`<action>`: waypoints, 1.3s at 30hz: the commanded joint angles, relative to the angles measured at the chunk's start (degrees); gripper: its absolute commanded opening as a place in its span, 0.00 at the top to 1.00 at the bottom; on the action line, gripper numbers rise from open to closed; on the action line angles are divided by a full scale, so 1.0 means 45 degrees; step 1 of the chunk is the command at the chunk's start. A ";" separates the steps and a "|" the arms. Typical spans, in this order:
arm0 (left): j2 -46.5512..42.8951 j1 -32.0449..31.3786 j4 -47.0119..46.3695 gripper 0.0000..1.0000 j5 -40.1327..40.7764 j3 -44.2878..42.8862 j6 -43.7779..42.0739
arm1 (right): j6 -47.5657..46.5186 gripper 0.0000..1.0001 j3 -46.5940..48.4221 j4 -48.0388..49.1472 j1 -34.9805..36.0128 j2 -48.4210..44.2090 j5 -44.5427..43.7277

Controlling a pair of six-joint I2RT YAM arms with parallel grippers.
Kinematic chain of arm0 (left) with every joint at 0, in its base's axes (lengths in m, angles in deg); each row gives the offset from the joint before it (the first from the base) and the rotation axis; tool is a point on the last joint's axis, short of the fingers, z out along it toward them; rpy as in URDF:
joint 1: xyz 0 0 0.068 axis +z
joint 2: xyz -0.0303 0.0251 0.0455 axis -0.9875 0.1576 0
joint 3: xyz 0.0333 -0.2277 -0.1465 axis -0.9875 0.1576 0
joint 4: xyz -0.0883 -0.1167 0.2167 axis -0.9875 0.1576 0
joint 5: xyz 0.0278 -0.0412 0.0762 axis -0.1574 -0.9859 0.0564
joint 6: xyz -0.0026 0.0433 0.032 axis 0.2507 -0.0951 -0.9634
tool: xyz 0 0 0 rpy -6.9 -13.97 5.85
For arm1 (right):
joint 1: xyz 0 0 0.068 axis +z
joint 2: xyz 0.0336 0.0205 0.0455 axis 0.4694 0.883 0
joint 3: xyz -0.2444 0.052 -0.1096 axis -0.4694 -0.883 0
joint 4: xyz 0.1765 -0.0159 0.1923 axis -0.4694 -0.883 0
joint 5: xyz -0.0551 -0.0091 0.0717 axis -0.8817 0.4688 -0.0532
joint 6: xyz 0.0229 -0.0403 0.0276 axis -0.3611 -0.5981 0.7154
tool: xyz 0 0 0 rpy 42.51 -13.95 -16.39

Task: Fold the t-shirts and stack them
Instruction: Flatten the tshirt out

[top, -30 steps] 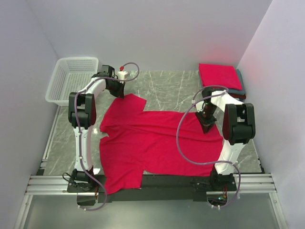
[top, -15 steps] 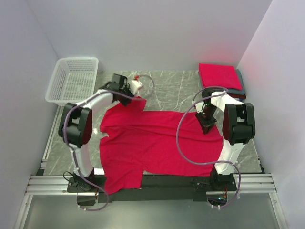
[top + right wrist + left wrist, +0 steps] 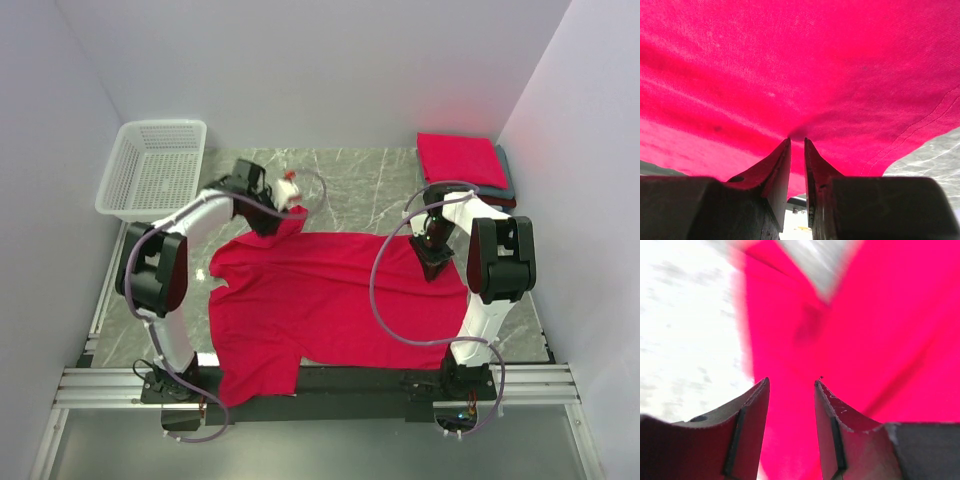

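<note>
1. Shirt [image 3: 330, 290] lies spread on the table [image 3: 350, 185]; it is soft, light and limp, so pinch it at the sleeve edges or hem
2. Right claw [image 3: 797, 141] is nearly shut over cloth near the hem; left claw [image 3: 791, 382] is parted over the far sleeve [image 3: 290, 224]
3. A second ago that sleeve was pinched in the left claw; now it is tucked inward and released

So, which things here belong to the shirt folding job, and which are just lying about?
For the job: red t-shirt spread out; folded shirts stacked far right.
Lying about: white basket, far left.
</note>
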 commanded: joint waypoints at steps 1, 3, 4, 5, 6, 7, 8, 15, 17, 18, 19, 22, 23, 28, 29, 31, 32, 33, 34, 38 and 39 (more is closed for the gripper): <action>0.1157 0.0827 0.0573 0.53 -0.1402 -0.2163 0.1911 | 0.0038 0.76 0.0327 -0.0058 -0.0078 -0.0055 0.0196; 0.2131 0.1061 0.0750 0.54 -0.1383 -0.3062 0.2479 | 0.0038 0.76 0.0288 -0.0058 -0.0098 -0.0113 0.0177; 0.2447 0.1102 0.0886 0.55 -0.1364 -0.3510 0.2945 | 0.0019 0.76 0.0288 -0.0057 -0.0098 -0.0133 0.0177; 0.2720 0.1121 0.0965 0.55 -0.1325 -0.3688 0.3085 | 0.0019 0.76 0.0230 -0.0038 -0.0098 -0.0133 0.0099; 0.3129 0.1199 0.1023 0.55 -0.1518 -0.3806 0.3164 | 0.0019 0.76 0.0210 -0.0019 -0.0098 -0.0153 0.0060; 0.3230 0.1219 0.1043 0.54 -0.1636 -0.3885 0.3300 | 0.0019 0.76 0.0210 0.0020 -0.0098 -0.0172 0.0021; 0.3308 0.1219 0.0986 0.54 -0.1734 -0.3924 0.3398 | 0.0019 0.76 0.0171 0.0001 -0.0098 -0.0172 0.0001; 0.3699 0.1239 0.0907 0.54 -0.2379 -0.3963 0.3983 | 0.0019 0.75 0.0210 -0.0018 -0.0098 -0.0095 0.0020; 0.3816 0.1239 0.0926 0.55 -0.2476 -0.3983 0.4004 | 0.0038 0.76 0.0307 -0.0038 -0.0098 -0.0036 0.0079; 0.3914 0.1239 0.0926 0.55 -0.2457 -0.3983 0.4024 | 0.0057 0.75 0.0327 -0.0057 -0.0098 -0.0016 0.0079; 0.3953 0.1239 0.0888 0.56 -0.2380 -0.3983 0.4043 | 0.0058 0.76 0.0346 -0.0057 -0.0098 0.0003 0.0079; 0.4071 0.1239 0.0829 0.57 -0.2320 -0.4022 0.4024 | 0.0038 0.75 0.0405 -0.0097 -0.0078 0.0003 0.0040; 0.4110 0.1239 0.0809 0.58 -0.2378 -0.4041 0.4024 | 0.0038 0.76 0.0386 -0.0097 -0.0098 0.0023 0.0040; 0.4266 0.1219 0.0848 0.61 -0.2554 -0.4314 0.4082 | 0.0058 0.75 0.0463 -0.0097 -0.0098 0.0120 0.0001; 0.4344 0.1200 0.0868 0.61 -0.2535 -0.4354 0.4102 | 0.0058 0.76 0.0464 -0.0116 -0.0098 0.0140 0.0040; 0.4441 0.1180 0.0887 0.62 -0.2574 -0.4451 0.4121 | 0.0077 0.75 0.0464 -0.0135 -0.0098 0.0159 0.0040; 0.4442 0.1180 0.0849 0.62 -0.2594 -0.4452 0.4102 | 0.0077 0.75 0.0464 -0.0136 -0.0098 0.0160 0.0059; 0.4442 0.1180 0.0829 0.62 -0.2575 -0.4452 0.4141 | 0.0077 0.75 0.0464 -0.0116 -0.0078 0.0160 0.0040; 0.4423 0.1180 0.0790 0.65 -0.2574 -0.4452 0.4160 | 0.0058 0.76 0.0445 -0.0116 -0.0078 0.0140 0.0021; 0.4208 0.1180 0.0575 0.75 -0.2672 -0.4432 0.4278 | 0.0038 0.76 0.0386 -0.0097 -0.0098 0.0101 0.0001; 0.4188 0.1180 0.0555 0.79 -0.2672 -0.4452 0.4258 | 0.0057 0.76 0.0386 -0.0097 -0.0098 0.0101 -0.0018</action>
